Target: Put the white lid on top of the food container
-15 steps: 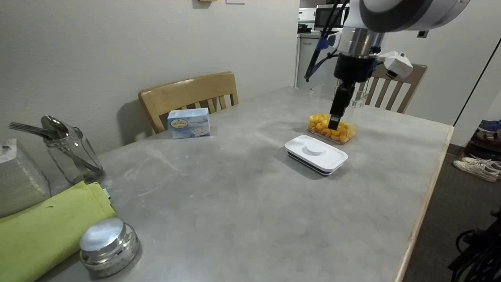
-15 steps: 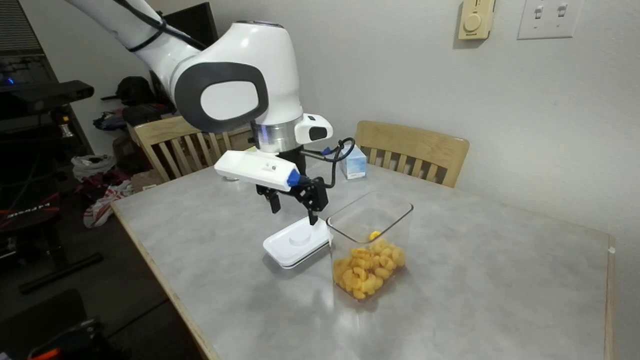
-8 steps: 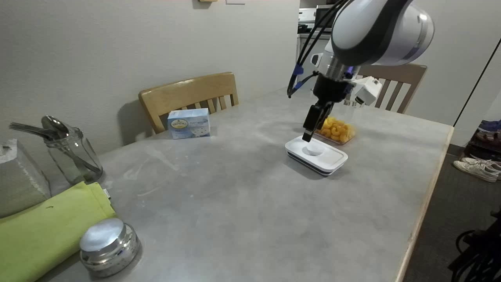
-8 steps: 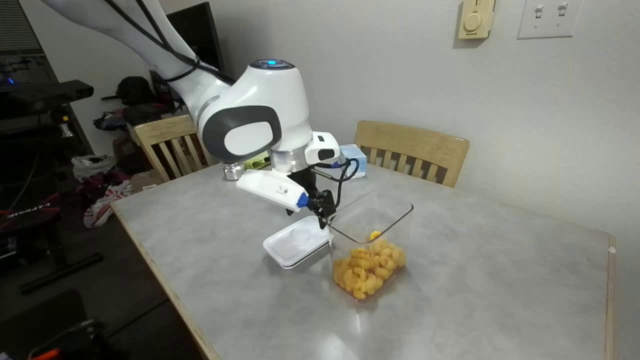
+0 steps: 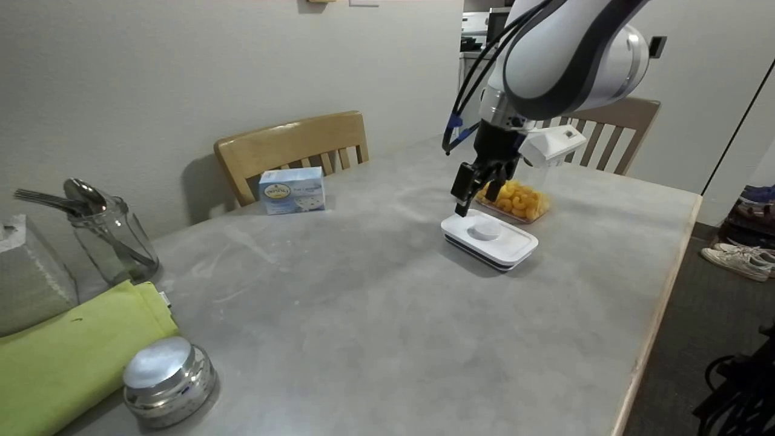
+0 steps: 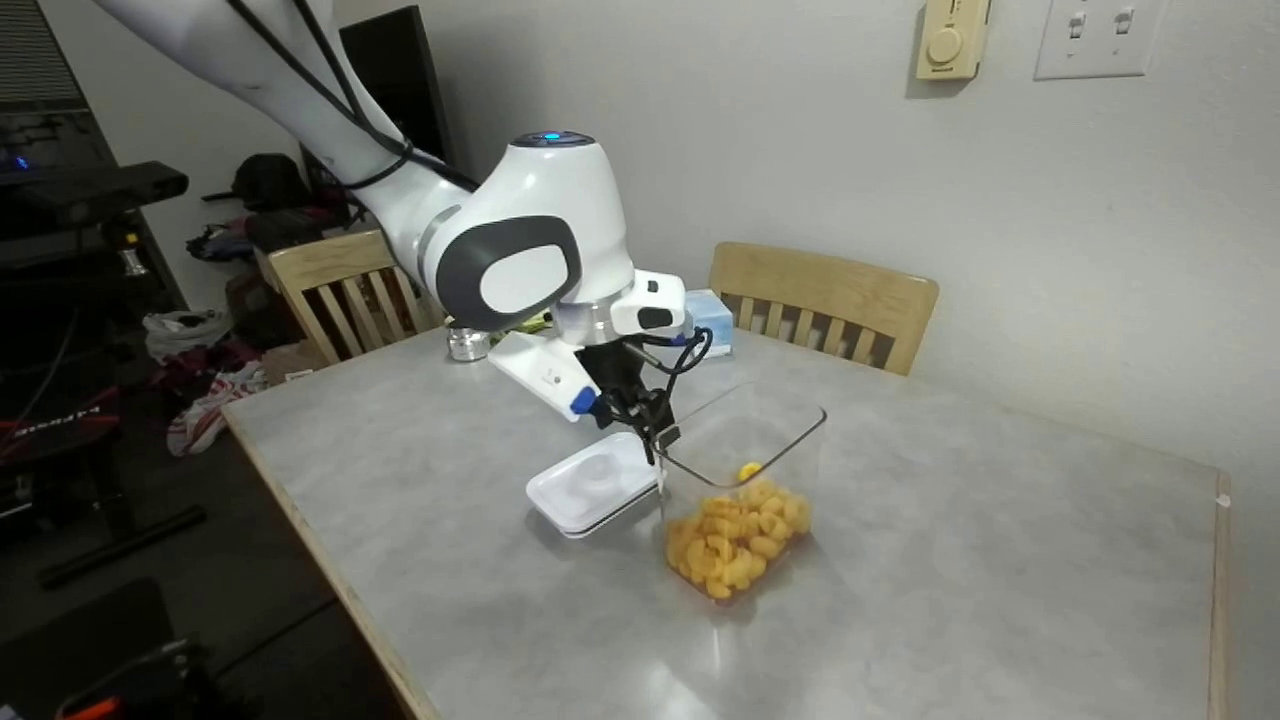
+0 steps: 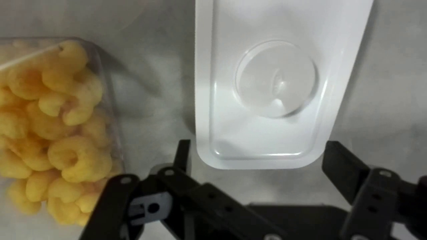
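Observation:
The white lid (image 5: 505,242) lies flat on the table with its round knob up; it also shows in an exterior view (image 6: 575,495) and in the wrist view (image 7: 275,78). The food container (image 6: 740,530) is see-through, open-topped and has yellow-orange pieces in its lower part. It stands beside the lid, also in an exterior view (image 5: 522,203) and at the left of the wrist view (image 7: 60,133). My gripper (image 7: 258,146) is open and empty, its fingers spread either side of the lid's near end. In both exterior views the gripper (image 5: 476,204) (image 6: 660,447) is low at the lid's far end.
A blue-and-white box (image 5: 292,192) stands near the wall. A jar with cutlery (image 5: 115,242), a round metal canister (image 5: 169,381) and a yellow-green cloth (image 5: 79,357) are at the table's other end. The container's tall clear rim (image 6: 770,465) is close to my gripper.
My gripper has come down and across from above the lid to the lid's far end, and has turned. It stays open. The lid and the container have not moved.

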You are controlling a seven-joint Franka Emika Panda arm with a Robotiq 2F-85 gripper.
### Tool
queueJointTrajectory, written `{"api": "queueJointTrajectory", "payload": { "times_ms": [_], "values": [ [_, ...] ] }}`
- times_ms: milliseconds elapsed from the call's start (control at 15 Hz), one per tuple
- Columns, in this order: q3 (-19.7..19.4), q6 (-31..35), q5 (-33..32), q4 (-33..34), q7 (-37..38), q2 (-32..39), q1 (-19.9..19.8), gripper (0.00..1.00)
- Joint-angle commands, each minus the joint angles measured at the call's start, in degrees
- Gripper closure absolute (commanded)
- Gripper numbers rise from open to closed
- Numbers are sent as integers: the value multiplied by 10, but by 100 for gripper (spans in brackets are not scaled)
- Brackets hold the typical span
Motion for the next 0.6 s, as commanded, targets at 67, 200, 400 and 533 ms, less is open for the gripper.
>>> {"api": "queueJointTrajectory", "payload": {
  "times_ms": [67,200,400,533],
  "values": [
    [-6,-82,0,12,80,-20,19,0],
    [-3,-101,6,14,95,-21,18,0],
    [-11,-119,2,21,117,-11,19,0],
    [-20,-141,-2,24,136,-7,20,0]
  ]
}}
